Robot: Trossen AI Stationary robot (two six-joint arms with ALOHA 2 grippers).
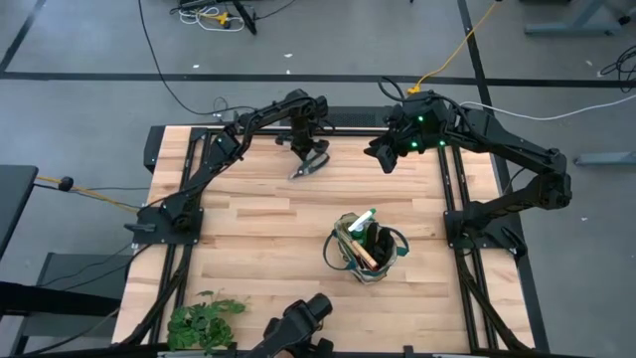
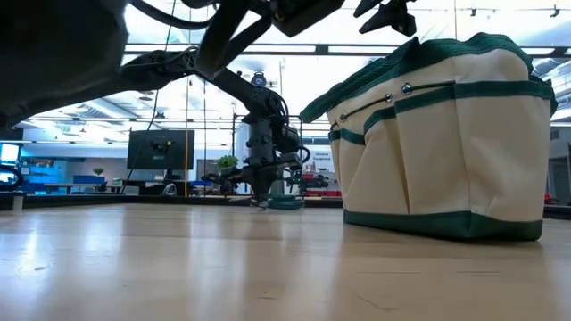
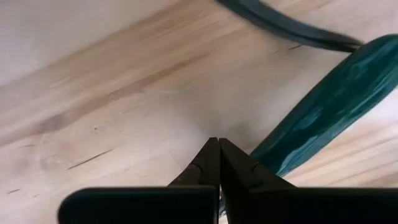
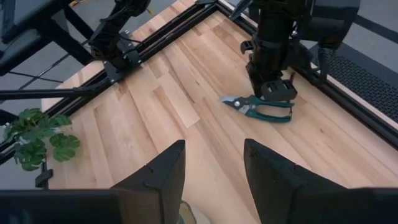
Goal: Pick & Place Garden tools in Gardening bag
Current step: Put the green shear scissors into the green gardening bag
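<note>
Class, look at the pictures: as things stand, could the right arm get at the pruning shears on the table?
Probably not cleanly. The left gripper sits shut directly over the pruning shears, at the handles, while the right gripper hangs open off to the side above bare table.

I'm seeing even overhead light, soft shadows; bright windows are glaring behind the gardening bag (image 2: 446, 143) (near tabletop blurring).

Green-handled pruning shears (image 4: 258, 106) lie flat near the table's far edge; the cream-and-green bag (image 1: 368, 249) stands upright, tools poking out.
</note>
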